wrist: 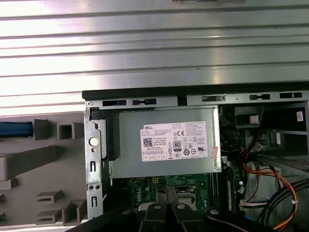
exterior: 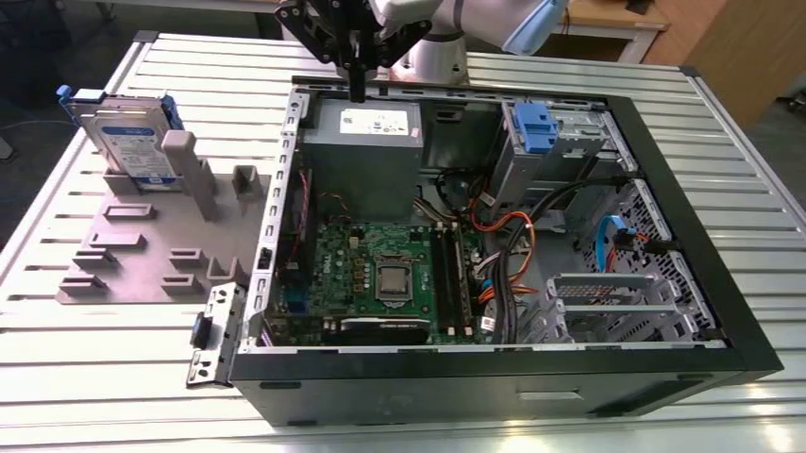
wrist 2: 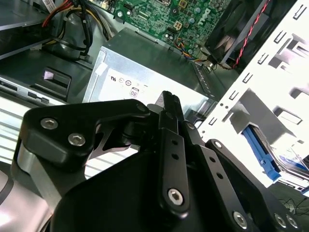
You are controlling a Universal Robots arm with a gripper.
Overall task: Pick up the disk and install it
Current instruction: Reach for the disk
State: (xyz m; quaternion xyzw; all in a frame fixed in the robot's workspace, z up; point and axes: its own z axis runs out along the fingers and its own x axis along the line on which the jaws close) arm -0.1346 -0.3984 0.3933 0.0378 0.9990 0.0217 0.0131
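The gripper [exterior: 359, 92] hangs over the computer case [exterior: 504, 382], fingers together, empty. The disk [exterior: 128, 142] stands in a grey holder [exterior: 126, 247].

Past the power supply box [wrist 2: 145, 63], we see the disk [wrist 2: 287, 162] clear of the case wall [wrist 2: 251, 111] and cut by the frame, while the gripper [wrist 2: 169, 104] covers part of the box's sticker [wrist 2: 123, 79], its print too small to tell.

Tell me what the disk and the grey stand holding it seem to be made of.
Disk: silvery edges suggest a metal casing; its white-and-blue label looks like printed paper or film; the blue carrier frame looks like moulded plastic. Stand: uniform matte grey, blocky shapes, probably plastic, though painted metal is possible.
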